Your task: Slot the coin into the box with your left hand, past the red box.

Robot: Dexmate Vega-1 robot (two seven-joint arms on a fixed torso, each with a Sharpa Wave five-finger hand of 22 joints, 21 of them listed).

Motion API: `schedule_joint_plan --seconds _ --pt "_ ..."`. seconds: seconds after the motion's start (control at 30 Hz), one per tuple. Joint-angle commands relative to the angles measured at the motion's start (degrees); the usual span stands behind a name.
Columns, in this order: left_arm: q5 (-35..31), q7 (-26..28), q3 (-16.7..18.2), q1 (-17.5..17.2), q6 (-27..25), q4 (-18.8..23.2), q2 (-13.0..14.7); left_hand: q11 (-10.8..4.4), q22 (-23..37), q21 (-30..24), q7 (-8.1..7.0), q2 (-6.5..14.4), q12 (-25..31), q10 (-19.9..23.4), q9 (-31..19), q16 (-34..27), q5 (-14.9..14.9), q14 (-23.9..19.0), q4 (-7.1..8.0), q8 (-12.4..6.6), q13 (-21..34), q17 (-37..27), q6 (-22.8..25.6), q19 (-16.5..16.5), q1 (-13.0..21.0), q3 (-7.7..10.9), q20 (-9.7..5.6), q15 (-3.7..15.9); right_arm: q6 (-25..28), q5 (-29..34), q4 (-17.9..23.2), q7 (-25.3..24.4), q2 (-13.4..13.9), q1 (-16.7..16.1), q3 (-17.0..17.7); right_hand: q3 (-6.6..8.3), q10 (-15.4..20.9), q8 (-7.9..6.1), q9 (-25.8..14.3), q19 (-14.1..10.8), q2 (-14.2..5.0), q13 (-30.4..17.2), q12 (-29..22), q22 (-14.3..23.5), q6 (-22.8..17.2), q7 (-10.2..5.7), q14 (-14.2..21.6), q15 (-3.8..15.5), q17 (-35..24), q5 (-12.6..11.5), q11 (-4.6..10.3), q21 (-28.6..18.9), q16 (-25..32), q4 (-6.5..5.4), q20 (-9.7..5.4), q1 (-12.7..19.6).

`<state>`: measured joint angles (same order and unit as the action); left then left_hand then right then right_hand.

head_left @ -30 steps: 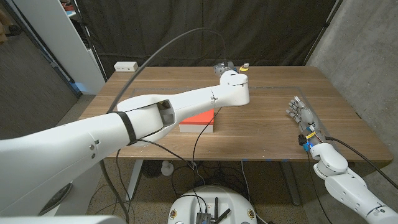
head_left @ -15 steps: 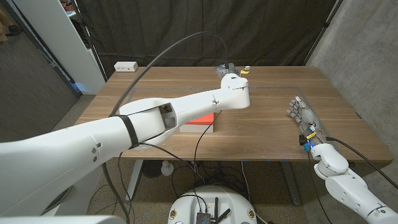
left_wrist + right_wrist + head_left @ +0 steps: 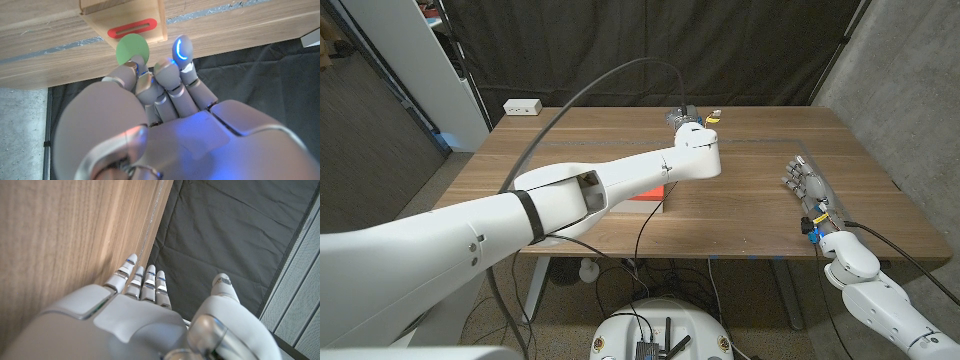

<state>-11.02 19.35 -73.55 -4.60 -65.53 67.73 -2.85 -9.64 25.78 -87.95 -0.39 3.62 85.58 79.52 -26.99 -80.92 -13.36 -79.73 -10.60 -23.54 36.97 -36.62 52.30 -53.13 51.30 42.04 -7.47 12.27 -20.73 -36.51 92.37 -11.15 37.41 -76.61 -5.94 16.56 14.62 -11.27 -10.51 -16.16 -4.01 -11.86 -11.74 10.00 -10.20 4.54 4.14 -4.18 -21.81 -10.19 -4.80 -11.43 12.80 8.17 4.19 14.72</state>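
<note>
My left hand pinches a green coin at its fingertips. The coin's edge hangs just short of the red-ringed slot in the wooden box. In the head view my left arm reaches across the table to its far middle, where the left hand hovers. It covers most of the red box, which lies under the forearm. My right hand hovers over the table at the right, fingers stretched out and holding nothing.
A small white box sits at the table's far left corner. A grey cable arches over the left arm. A black curtain hangs behind the table, and a grey wall stands close on the right.
My left arm has swung a little farther over the red box, hiding more of it, and the hand has sunk slightly. The right hand has stayed still.
</note>
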Motion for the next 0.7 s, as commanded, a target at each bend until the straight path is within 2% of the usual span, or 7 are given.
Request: schedule_joint_plan --seconds 0.03,0.7 --pt "-0.5 0.5 0.3 -0.6 0.4 -0.7 -0.4 -0.38 0.0 -0.2 4.22 -0.2 0.1 -0.1 -0.2 0.1 -0.2 -0.1 0.16 -0.31 0.4 0.1 8.0 0.1 0.5 0.26 -4.8 -0.21 0.0 -0.1 -0.6 0.3 -0.1 0.4 -0.3 0.33 0.2 -0.04 -0.2 -0.2 -0.22 -0.1 -0.2 0.2 -0.7 -0.03 0.4 -0.13 -0.1 -0.3 -0.14 0.0 0.5 0.16 0.42 0.0" --pt "-1.5 1.1 0.6 -1.1 2.0 -3.3 -1.4 -0.42 0.2 -0.3 4.02 -0.2 -0.1 -0.2 -0.6 0.1 -0.2 0.0 0.21 -0.16 0.8 -0.1 8.0 0.2 0.4 0.37 -4.79 -0.23 0.2 -0.1 -1.0 0.4 0.0 0.7 -0.7 0.33 0.3 -0.04 -0.2 -0.2 -0.24 -0.1 -0.2 0.2 -0.7 0.04 0.4 -0.09 -0.1 -0.3 -0.2 0.0 0.5 0.14 0.44 0.0"
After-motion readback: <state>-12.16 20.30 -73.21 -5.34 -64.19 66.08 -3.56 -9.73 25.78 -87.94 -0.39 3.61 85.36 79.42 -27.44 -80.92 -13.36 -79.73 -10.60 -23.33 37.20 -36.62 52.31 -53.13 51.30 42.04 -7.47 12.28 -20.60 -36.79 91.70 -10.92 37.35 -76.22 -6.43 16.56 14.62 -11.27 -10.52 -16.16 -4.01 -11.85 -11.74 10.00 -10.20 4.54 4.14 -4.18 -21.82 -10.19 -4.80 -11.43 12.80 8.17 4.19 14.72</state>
